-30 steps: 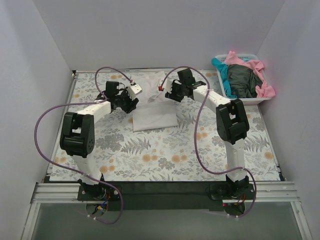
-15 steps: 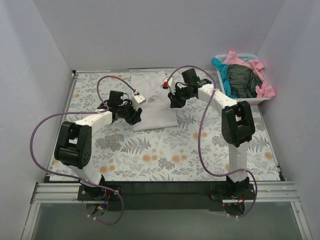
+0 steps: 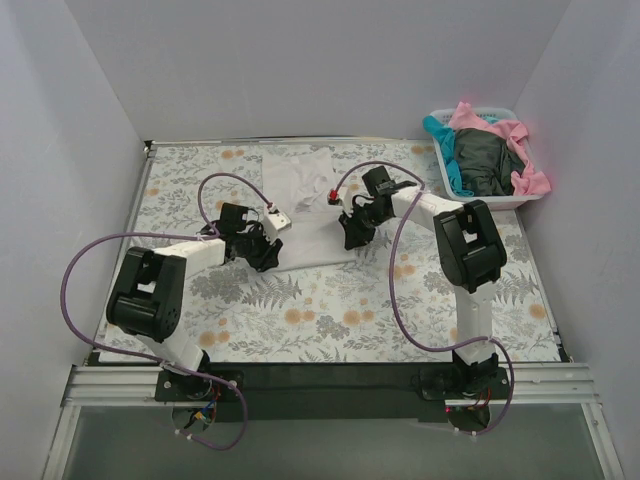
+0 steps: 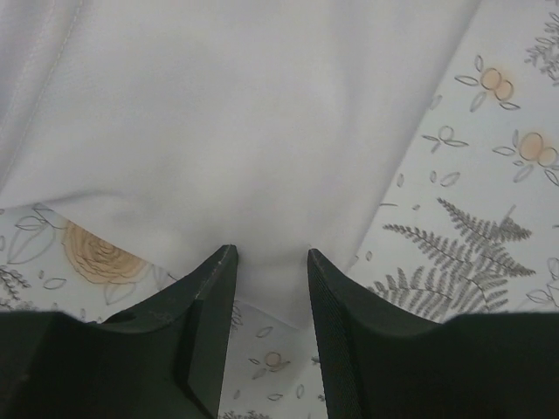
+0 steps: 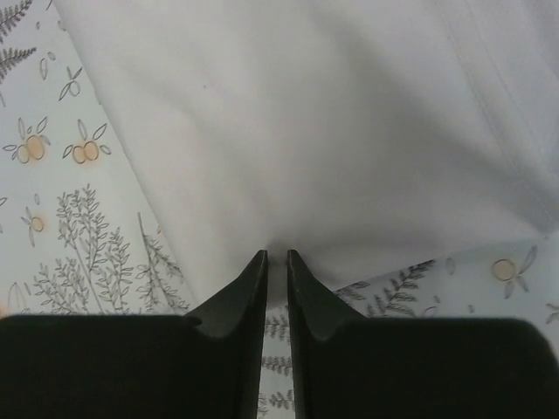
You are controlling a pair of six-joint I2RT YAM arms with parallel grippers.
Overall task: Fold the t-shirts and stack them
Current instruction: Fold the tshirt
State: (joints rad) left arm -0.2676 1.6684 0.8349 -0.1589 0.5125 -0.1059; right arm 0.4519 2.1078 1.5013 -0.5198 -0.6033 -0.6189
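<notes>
Near centre frame in the top view, your right hand point(image 5: 277, 255) pinches the lower right corner of the white t-shirt point(image 3: 305, 205); your left hand point(image 4: 271, 253) straddles the lower left, fingers parted. Pull now and that side may slip, skewing the cloth. Its long axis runs top to bottom across the bench point(image 3: 330, 310).

The plain white cloth t-shirt point(image 3: 305, 205) carries no print or mark. The pale printed cloth sheet point(image 3: 320, 310) shows grey-green ferns and orange flowers. In the white plastic basket point(image 3: 487, 203) are a pink shirt point(image 3: 512, 131), a teal shirt point(image 3: 450, 165) and a dark grey-green shirt point(image 3: 485, 160). The left gripper point(image 4: 271, 257) and the right gripper point(image 5: 277, 257) are black.
</notes>
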